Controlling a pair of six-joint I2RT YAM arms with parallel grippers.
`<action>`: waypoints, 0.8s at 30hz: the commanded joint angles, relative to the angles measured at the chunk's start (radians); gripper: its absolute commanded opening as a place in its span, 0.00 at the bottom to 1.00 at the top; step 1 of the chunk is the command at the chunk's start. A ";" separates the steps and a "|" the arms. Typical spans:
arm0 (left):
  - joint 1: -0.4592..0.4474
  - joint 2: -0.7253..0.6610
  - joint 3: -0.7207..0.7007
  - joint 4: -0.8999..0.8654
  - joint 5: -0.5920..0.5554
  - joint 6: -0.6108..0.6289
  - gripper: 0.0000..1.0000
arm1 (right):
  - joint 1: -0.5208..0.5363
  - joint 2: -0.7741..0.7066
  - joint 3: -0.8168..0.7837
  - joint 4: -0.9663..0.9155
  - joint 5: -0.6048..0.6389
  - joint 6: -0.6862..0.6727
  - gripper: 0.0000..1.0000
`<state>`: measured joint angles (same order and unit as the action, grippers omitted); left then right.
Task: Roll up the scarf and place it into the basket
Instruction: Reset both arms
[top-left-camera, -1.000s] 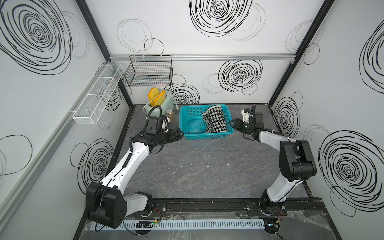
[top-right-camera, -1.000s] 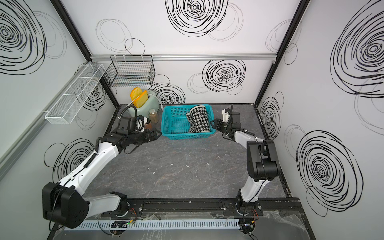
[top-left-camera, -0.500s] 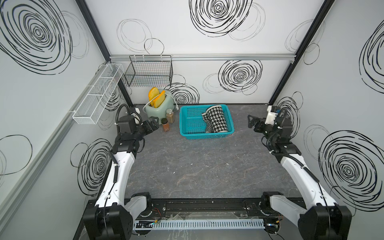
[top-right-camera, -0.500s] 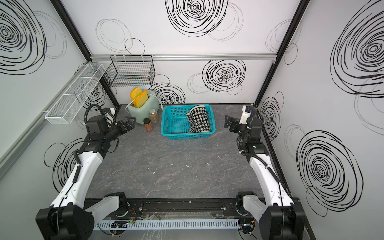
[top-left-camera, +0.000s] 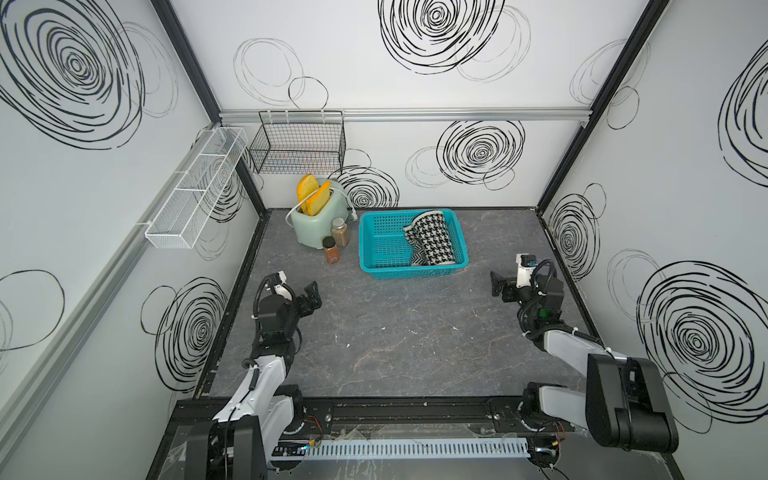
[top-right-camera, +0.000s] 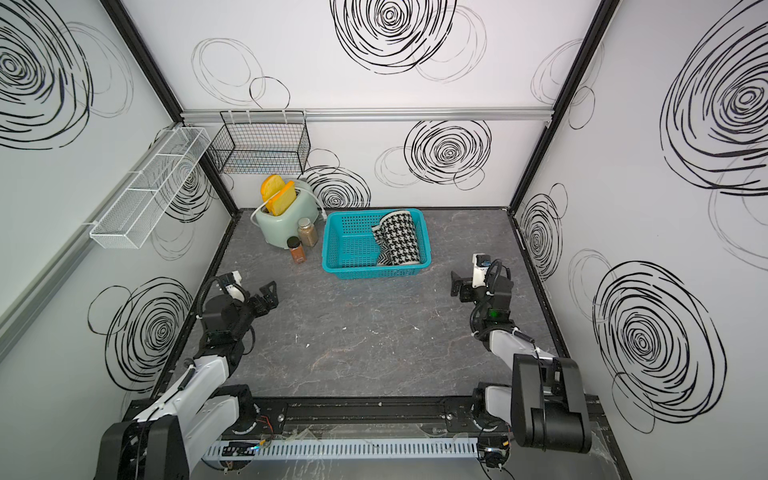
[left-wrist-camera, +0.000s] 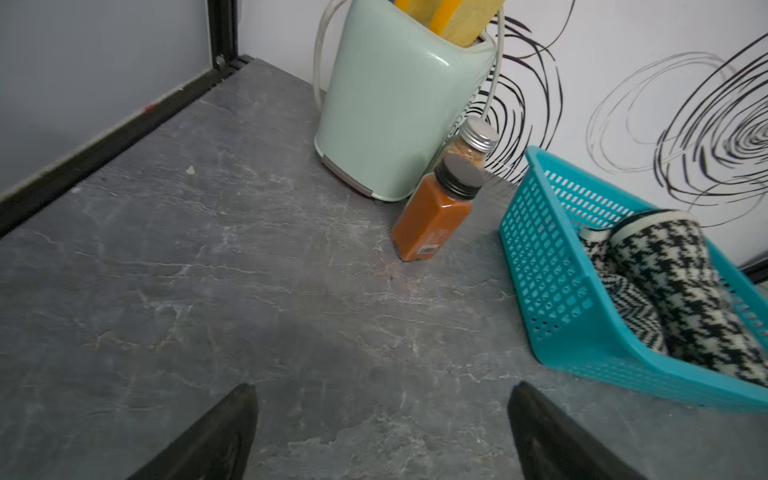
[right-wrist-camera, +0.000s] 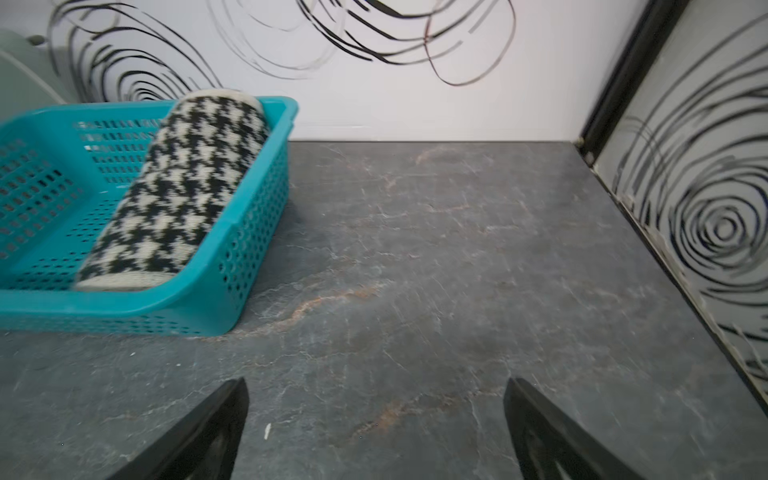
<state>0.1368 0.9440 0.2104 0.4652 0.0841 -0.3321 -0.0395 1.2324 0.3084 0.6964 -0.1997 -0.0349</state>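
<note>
One rolled scarf (top-left-camera: 434, 239) inside the basket (top-left-camera: 384, 249)

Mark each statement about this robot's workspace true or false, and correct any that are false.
1. The rolled scarf lies inside the turquoise basket. True.
2. The left claw grips the scarf. False: it is open, holds nothing and is apart from the basket.
3. Two bottles stand beside the toaster, on its basket side. True.
4. The toaster's slots are empty. False: yellow slices stick up out of them.
5. The right claw is open and holds nothing. True.
</note>
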 joint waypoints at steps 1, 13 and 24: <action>-0.067 0.033 0.022 0.246 -0.238 0.145 0.98 | 0.049 0.015 -0.061 0.205 0.014 -0.132 0.99; -0.127 0.341 0.056 0.499 -0.194 0.315 0.98 | -0.034 0.239 -0.128 0.579 0.057 0.071 0.99; -0.161 0.534 -0.029 0.895 -0.130 0.293 0.98 | 0.020 0.281 -0.094 0.551 0.158 0.043 0.99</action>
<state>-0.0235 1.3872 0.2100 1.1320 -0.0425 -0.0639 -0.0227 1.5204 0.2070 1.1927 -0.0696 0.0113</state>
